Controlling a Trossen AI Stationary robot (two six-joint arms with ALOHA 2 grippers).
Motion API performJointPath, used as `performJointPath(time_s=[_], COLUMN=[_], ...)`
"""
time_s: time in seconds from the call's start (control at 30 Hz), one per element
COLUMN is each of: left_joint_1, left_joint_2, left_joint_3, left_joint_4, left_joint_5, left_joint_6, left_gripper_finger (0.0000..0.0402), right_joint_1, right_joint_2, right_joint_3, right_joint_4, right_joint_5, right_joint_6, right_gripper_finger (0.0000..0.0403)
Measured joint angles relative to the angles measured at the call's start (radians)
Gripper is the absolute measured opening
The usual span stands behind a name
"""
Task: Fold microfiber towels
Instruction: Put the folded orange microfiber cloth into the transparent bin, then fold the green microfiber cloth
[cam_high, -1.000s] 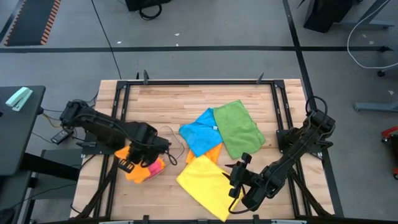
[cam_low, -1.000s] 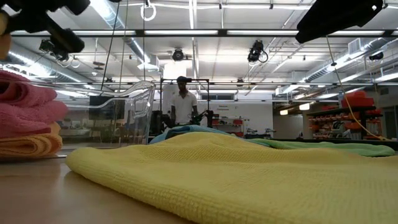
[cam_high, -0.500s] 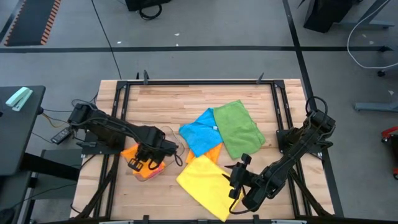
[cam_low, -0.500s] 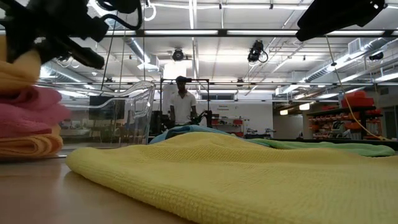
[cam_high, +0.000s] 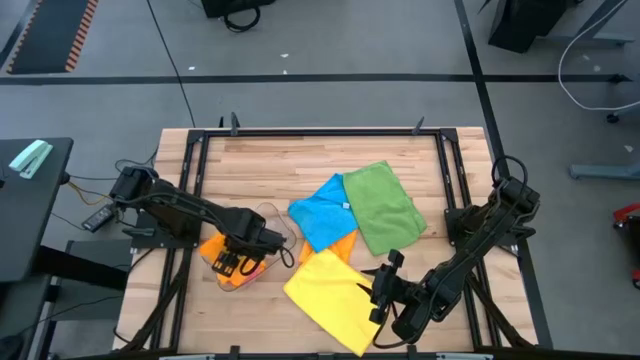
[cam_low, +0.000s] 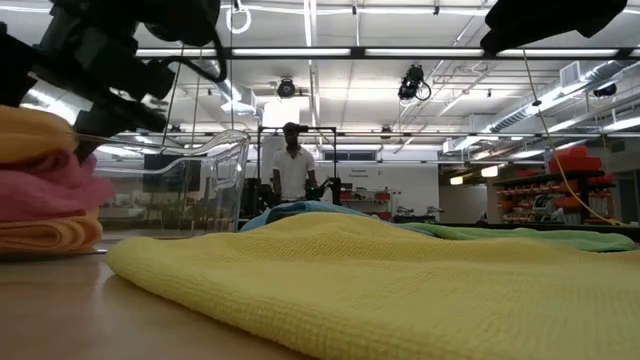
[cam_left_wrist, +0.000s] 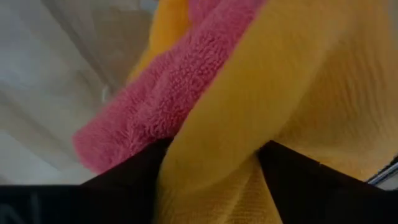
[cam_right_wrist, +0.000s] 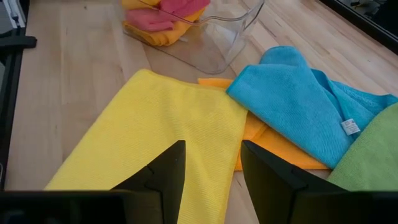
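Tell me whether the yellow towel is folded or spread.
Folded: the yellow towel lies flat, doubled over, in front of the right gripper.

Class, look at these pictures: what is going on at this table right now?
The left gripper is at the clear tray, its fingers open around a folded yellow-orange towel lying on a pink one. The right gripper waits, open, over the folded yellow towel. Blue and green towels lie folded over, an orange one partly beneath.
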Motion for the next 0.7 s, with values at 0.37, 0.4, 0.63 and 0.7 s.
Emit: performJointPath(time_s=[0.37, 0.4, 0.63, 0.7], left_joint_1=[-0.029, -0.033, -0.074, -0.090], left_joint_2=[-0.097, -0.111, -0.134, -0.135], left_joint_3=[0.117, 0.128, 0.242, 0.258], left_joint_4=[-0.074, -0.074, -0.141, -0.048], left_joint_5=[-0.024, -0.039, -0.257, -0.298], left_joint_6=[-0.083, -0.096, -0.215, -0.293], left_gripper_finger=[0.0256, 0.0255, 0.0257, 0.0248], right_joint_1=[-0.001, -0.001, -0.001, -0.001], right_joint_2=[0.000, 0.000, 0.000, 0.000], right_joint_3=[0.000, 0.000, 0.000, 0.000], right_joint_4=[0.000, 0.000, -0.002, -0.002], right_joint_5=[0.000, 0.000, 0.000, 0.003], right_joint_6=[-0.003, -0.003, -0.008, -0.011], right_gripper_finger=[0.0162, 0.0162, 0.0162, 0.0162])
